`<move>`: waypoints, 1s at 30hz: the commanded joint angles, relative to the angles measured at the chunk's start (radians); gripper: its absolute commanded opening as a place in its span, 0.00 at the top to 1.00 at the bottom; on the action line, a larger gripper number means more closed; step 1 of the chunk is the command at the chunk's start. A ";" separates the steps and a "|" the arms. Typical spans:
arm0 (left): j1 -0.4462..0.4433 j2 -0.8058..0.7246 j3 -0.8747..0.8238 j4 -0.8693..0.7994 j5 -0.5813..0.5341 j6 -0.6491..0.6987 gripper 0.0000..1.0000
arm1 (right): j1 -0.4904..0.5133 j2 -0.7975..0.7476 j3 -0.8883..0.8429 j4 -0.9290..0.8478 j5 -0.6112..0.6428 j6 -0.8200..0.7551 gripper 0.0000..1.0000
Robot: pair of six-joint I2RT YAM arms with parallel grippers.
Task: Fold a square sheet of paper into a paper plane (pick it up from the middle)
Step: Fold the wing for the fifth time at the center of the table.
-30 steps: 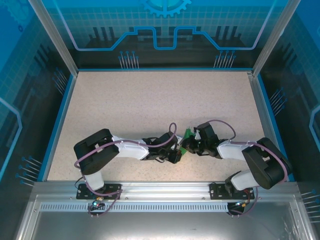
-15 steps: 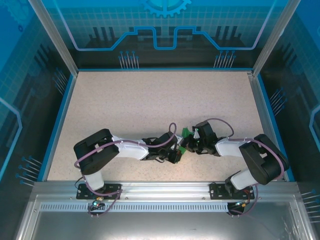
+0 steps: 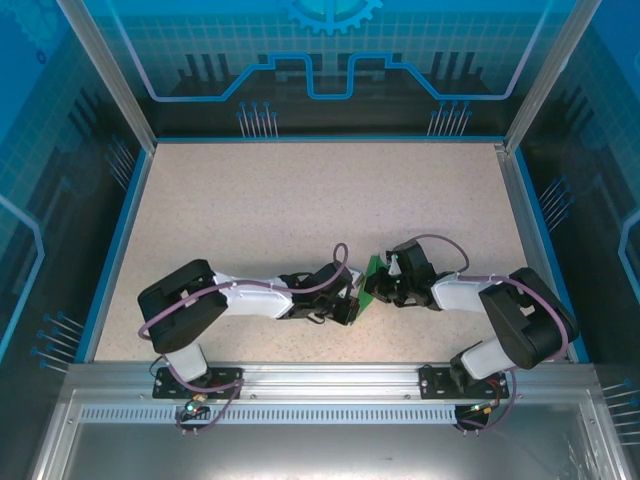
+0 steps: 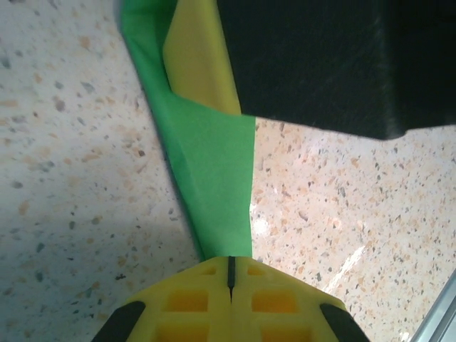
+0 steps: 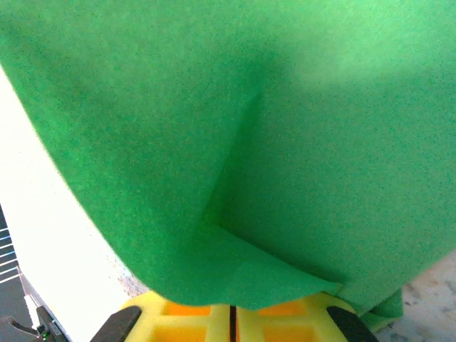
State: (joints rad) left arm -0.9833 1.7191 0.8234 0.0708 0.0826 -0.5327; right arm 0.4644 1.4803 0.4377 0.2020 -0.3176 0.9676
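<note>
Though creased, thin matte green paper (image 4: 214, 178), left hand (image 4: 229, 262) and right hand (image 5: 231, 313) clamped on it.

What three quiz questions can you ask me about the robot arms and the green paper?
1. True or false: the paper lies flat on the table with nothing touching it.
2. Pick one. What grips the paper? A) the left gripper alone, B) the right gripper alone, C) both.
3. What colour are the fingers in the wrist views?

Key: 1 false; 2 C; 3 yellow.
</note>
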 commanded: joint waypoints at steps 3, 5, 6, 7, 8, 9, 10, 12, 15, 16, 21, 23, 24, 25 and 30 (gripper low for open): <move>0.011 -0.005 0.078 0.003 -0.025 -0.026 1.00 | -0.021 0.008 -0.043 -0.028 0.041 0.001 0.92; 0.011 0.029 0.090 0.027 0.005 -0.034 1.00 | -0.025 0.008 -0.049 -0.012 0.027 0.009 0.92; 0.011 0.047 0.093 0.038 0.011 -0.036 1.00 | -0.029 0.008 -0.052 -0.003 0.020 0.014 0.93; 0.011 0.062 0.094 0.040 0.010 -0.038 1.00 | -0.031 0.009 -0.054 0.004 0.015 0.017 0.93; 0.012 0.075 0.097 0.040 0.010 -0.036 1.00 | -0.033 0.009 -0.056 0.008 0.011 0.019 0.93; 0.012 0.082 0.095 0.040 0.008 -0.037 1.00 | -0.034 0.009 -0.059 0.014 0.006 0.023 0.93; 0.012 0.088 0.093 0.040 0.008 -0.035 1.00 | -0.036 0.009 -0.060 0.018 0.003 0.027 0.93; 0.012 0.098 0.086 0.029 -0.002 -0.029 1.00 | -0.045 0.008 -0.069 0.030 -0.010 0.035 0.93; 0.012 0.112 0.064 0.027 -0.024 -0.023 1.00 | -0.060 0.006 -0.079 0.056 -0.035 0.050 0.93; 0.014 0.115 0.056 0.026 -0.028 -0.023 1.00 | -0.060 0.001 -0.078 0.051 -0.035 0.050 0.93; 0.015 0.131 0.041 -0.007 -0.043 -0.007 1.00 | -0.069 -0.031 -0.067 0.012 -0.026 0.039 0.93; 0.015 0.130 0.026 -0.014 -0.048 0.000 1.00 | -0.088 -0.049 -0.062 -0.009 -0.020 0.026 0.92; 0.016 0.129 0.013 -0.013 -0.053 0.004 1.00 | -0.100 -0.057 -0.058 -0.021 -0.013 0.016 0.92; 0.015 0.129 0.005 -0.015 -0.056 0.008 1.00 | -0.109 -0.065 -0.053 -0.033 -0.009 0.007 0.92; 0.015 0.137 -0.032 -0.024 -0.054 0.024 1.00 | -0.145 -0.069 -0.017 -0.073 0.026 -0.037 0.91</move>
State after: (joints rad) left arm -0.9768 1.8202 0.8566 0.1722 0.0647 -0.5419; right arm 0.3454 1.4170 0.3923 0.1833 -0.3359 0.9749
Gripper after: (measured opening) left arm 0.045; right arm 0.085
